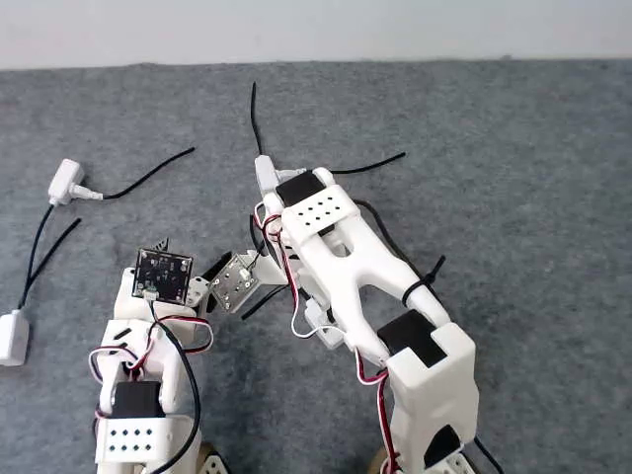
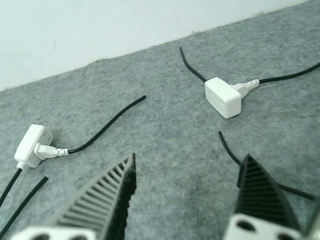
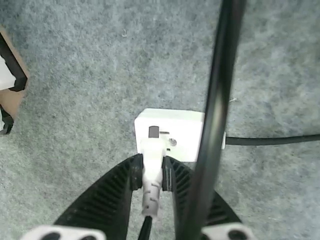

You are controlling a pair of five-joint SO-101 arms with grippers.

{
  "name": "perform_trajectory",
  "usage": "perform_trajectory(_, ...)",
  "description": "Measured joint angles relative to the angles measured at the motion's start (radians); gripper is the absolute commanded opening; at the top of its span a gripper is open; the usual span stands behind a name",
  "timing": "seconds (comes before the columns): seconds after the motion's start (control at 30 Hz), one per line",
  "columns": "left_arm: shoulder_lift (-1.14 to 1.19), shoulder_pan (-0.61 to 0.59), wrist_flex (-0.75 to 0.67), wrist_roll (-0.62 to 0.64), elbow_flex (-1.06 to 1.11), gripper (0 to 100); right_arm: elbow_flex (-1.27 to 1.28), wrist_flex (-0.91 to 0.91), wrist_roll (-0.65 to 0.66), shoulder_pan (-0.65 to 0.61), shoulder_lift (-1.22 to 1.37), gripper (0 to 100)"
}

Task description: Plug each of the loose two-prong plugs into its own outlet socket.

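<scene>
left claw point(image 2: 190, 159) spread wide, right claw point(image 3: 151, 162) pinching plug point(image 3: 151, 192)

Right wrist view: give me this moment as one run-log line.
right gripper: shut on plug | plug: tip at socket face, seating unclear | left gripper: open, above carpet

bare grey worktop point(image 2: 165, 125) ahead of left gripper point(image 2: 190, 156); loose black cable point(image 2: 226, 145) lies between it and white socket block point(image 2: 222, 97).
</scene>
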Motion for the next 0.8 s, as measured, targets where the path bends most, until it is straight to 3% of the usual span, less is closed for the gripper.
perform_trajectory(0.43, 0.000, 0.000, 0.000, 0.000, 0.000, 32, 0.000, 0.011, -0.031, 0.002, -0.124, 0.9)
perform_trajectory(0.8, -0.014, 0.137, -0.115, 0.009, 0.057, 32, 0.005, 0.014, -0.431, -0.041, -0.468, 0.9)
